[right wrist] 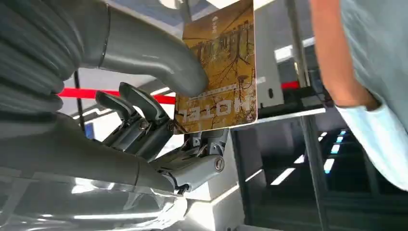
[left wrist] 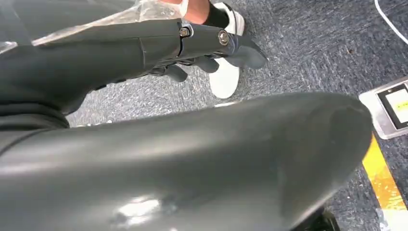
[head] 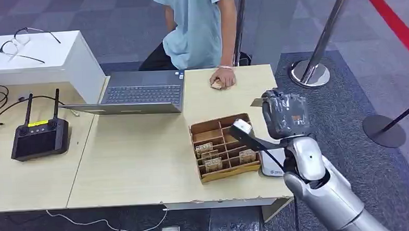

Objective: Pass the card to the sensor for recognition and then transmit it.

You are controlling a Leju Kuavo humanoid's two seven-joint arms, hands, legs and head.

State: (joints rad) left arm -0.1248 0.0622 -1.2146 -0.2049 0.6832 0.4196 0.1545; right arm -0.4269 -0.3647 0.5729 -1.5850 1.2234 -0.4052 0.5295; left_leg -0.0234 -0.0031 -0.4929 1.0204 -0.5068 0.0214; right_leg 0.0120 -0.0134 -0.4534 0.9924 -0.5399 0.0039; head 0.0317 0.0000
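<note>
Pinching the card (right wrist: pixel 219 72) between thumb and fingers, the right hand (head: pixel 284 113) is raised above the far right part of the table (head: pixel 136 160), with the card's edge poking out toward the person's hand (head: pixel 223 81) resting near the table's far edge. In the right wrist view the card reads "HOTEL", brown printed face, thumb pressed flat on it, fingers backing it from behind; grip looks secure. The wooden card box (head: pixel 222 147) sits below and nearer the robot, more cards lying in its compartments. A white reader-like device (head: pixel 273 164) lies just beside the box on its right, partly hidden by the forearm; probably the sensor, can't confirm. Judgement: card is already picked and lifted, so we're either pre-scan or on the hand-over leg; hand height and reach toward the person suggest hand-over. Next move needs steady card orientation, a slow reach toward the person's hand, and no release until they hold it. Left hand (left wrist: pixel 202 53) hangs down over carpet, fingers loosely apart, holding nothing.
</note>
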